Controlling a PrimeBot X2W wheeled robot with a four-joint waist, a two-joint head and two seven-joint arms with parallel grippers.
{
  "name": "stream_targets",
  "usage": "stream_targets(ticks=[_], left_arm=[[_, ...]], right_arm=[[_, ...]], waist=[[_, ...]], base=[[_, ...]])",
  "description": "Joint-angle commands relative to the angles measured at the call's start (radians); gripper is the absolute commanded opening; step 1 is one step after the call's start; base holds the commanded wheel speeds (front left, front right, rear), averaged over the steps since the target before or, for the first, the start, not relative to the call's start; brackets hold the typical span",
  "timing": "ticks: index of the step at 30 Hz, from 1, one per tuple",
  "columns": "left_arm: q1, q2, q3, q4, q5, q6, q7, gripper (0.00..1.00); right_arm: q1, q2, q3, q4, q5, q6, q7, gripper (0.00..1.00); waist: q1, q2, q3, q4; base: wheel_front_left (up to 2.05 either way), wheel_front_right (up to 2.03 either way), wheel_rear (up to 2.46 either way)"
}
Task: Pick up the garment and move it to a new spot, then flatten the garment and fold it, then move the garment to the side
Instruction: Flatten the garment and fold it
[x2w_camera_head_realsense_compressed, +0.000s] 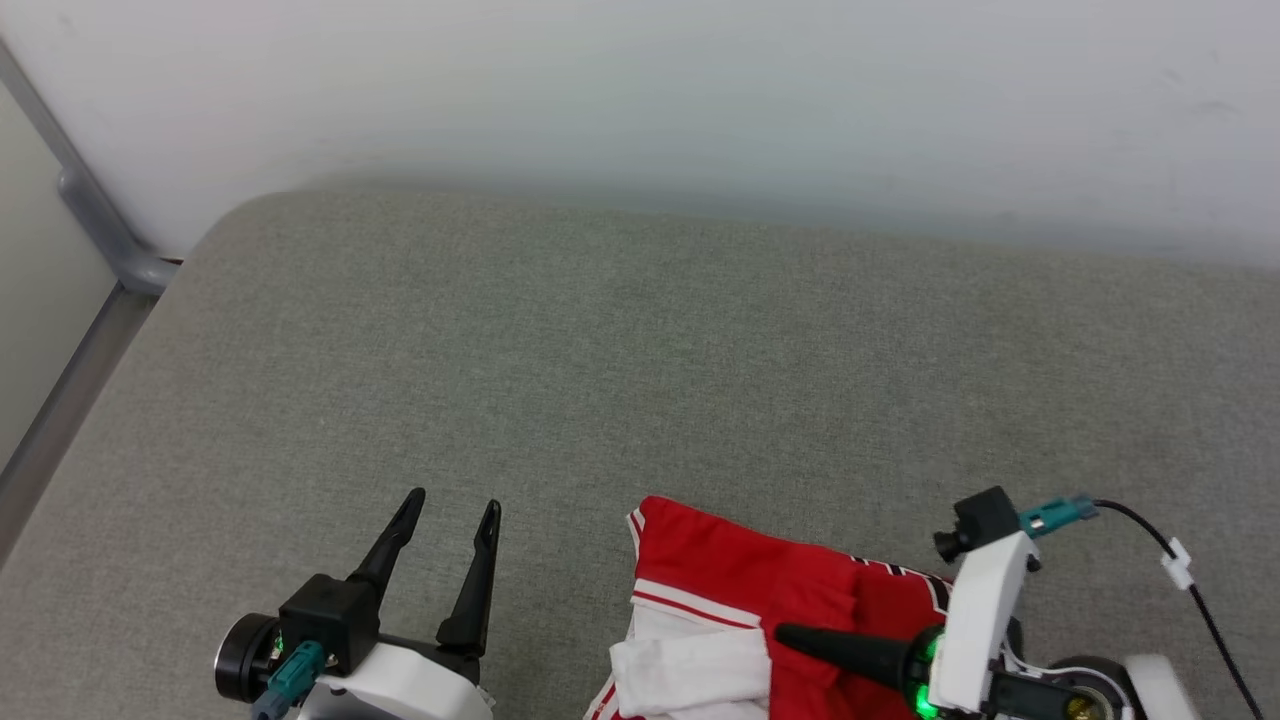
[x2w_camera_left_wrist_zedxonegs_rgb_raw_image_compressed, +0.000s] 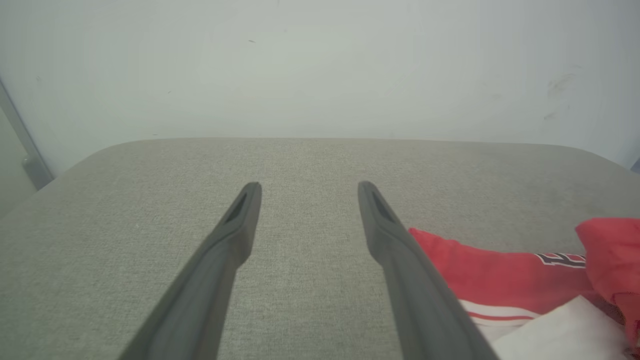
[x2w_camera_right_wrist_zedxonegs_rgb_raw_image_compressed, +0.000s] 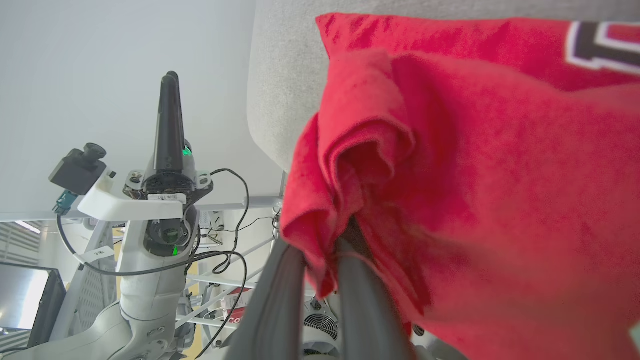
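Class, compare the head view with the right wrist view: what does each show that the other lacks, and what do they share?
Head view: the white sleeve of the garment with its striped trim, the open gap between the left gripper fingers, and a metal rail beside the grey surface.
Right wrist view: red cloth bunched and pinched in the shut right gripper, and a monitor in the room below.
Shared: the garment, both grippers, the grey surface and the pale wall.
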Motion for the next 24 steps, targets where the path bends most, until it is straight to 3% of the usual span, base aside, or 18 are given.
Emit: stream_targets(ticks=[1, 5, 12, 14, 15, 24], left_arm=[[-0.016, -0.003, 0.001, 0.002, -0.006, -0.006, -0.003, 1.00], [-0.043, -0.013, -0.002, 0.008, -0.002, -0.014, -0.005, 1.00], [-0.082, -0.032, -0.004, 0.022, 0.009, -0.031, -0.008, 1.00], [-0.086, -0.039, 0.001, 0.024, 0.012, -0.034, -0.008, 1.00], [-0.086, -0.043, 0.004, 0.026, 0.012, -0.036, -0.008, 1.00], [-0.068, -0.061, 0.020, 0.043, 0.036, -0.052, -0.008, 1.00]], right_arm=[[-0.023, 0.003, 0.026, 0.010, 0.020, 0.000, -0.015, 0.00], [-0.104, 0.002, 0.184, 0.071, 0.055, 0.000, -0.120, 0.00], [-0.190, 0.002, 0.308, 0.188, 0.023, 0.000, -0.251, 0.00], [-0.202, 0.002, 0.328, 0.216, 0.025, 0.000, -0.275, 0.41], [-0.208, 0.002, 0.337, 0.228, 0.031, 0.000, -0.286, 0.98], [-0.237, -0.002, 0.408, 0.200, -0.003, 0.000, -0.339, 1.00]], waist=[[0.0000, -0.0001, 0.016, 0.011], [0.0000, -0.0001, 0.053, 0.029], [0.0000, -0.0001, 0.099, 0.052], [0.0000, -0.0001, 0.103, 0.055], [0.0000, -0.0001, 0.105, 0.055], [0.0000, -0.0001, 0.072, 0.037]], base=[[0.00, 0.00, 0.00], [0.00, 0.00, 0.00], [0.00, 0.00, 0.00], [0.00, 0.00, 0.00], [0.00, 0.00, 0.00], [0.00, 0.00, 0.00]])
